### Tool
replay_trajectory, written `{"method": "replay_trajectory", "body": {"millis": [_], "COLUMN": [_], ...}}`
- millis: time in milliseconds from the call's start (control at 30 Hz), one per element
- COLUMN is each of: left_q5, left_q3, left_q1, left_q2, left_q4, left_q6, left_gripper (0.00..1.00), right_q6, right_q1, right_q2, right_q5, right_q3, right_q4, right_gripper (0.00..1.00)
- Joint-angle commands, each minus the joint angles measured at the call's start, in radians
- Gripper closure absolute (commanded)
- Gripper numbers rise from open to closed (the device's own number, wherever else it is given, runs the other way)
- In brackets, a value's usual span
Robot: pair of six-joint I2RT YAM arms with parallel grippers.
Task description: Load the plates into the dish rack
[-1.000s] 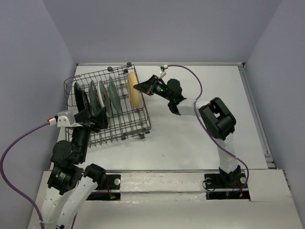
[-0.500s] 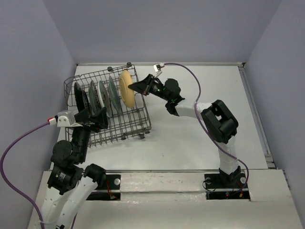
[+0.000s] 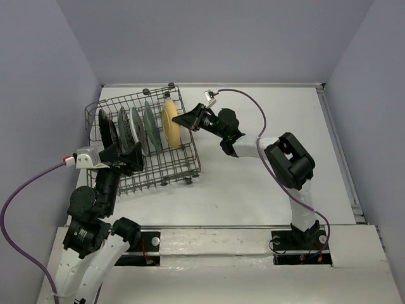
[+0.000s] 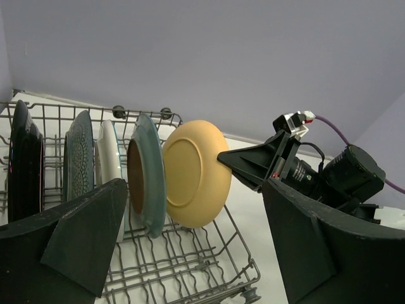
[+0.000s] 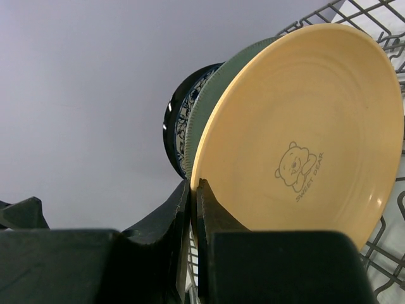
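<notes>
Rack wires take up the far left of the table, and we count five plates standing on edge in them, in one row. From the left end, as the left wrist view shows them, we see a black plate, a floral plate, a white plate, a teal plate and a yellow plate at the right end, just beside the teal plate. The right gripper reaches in from the right and is clamped on the yellow plate's rim. In the right wrist view its fingers lie one on each face of the edge, with only the plate's thickness between them. That view looks onto the plate's hollow face, where we read a small bear print with the words SWEET BEAR. The plate's back, with the foot ring, faces the left arm. Its lower edge dips among the rack wires, but we cannot tell whether it rests on them. The left gripper hangs over the near left part of the rack, its jaws spread wide and holding nothing, apart from every plate.
</notes>
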State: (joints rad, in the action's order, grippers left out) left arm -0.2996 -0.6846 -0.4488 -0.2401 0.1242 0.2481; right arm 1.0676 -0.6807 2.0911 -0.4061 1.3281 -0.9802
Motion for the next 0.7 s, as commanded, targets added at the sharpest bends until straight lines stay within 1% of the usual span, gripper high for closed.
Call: {"method": "replay_trajectory", "body": {"millis": [0,233,400,533,633,667], "left_q5": [0.002,0.002,0.004,0.001,0.001,0.001], "left_q3": [0.005,0.005,0.005,0.005,0.005,0.005], "left_q1": [0.007,0.007,0.007,0.007,0.009,0.007], "left_q2": [-0.018,-0.019,-0.022,-0.021,-0.021,-0.021], "left_q4": [-0.052,-0.051,-0.052,-0.052,-0.051,-0.051], "left_q6": [-0.007,-0.007,-0.007,-0.007,-0.007,-0.007], "left_gripper": [0.01,0.01,0.01,0.01,0.01,0.01], "right_q6": [-0.037,-0.057,-0.104,-0.118,-0.132,-0.139], "right_q1": [-0.003,-0.003,-0.003,-0.003,-0.003,-0.003], "right_q2": [-0.006,0.018,0.072,0.084,0.08,0.076], "right_q5": [0.039,0.064,0.046,0.053,0.061,0.062], "right_q3": [0.002,-0.026,0.032,0.049,0.051,0.052], "right_q4": [-0.095,-0.087,-0.014,0.017,0.046,0.055], "right_gripper": [0.93,0.93,0.93,0.93,0.83,0.72]}}
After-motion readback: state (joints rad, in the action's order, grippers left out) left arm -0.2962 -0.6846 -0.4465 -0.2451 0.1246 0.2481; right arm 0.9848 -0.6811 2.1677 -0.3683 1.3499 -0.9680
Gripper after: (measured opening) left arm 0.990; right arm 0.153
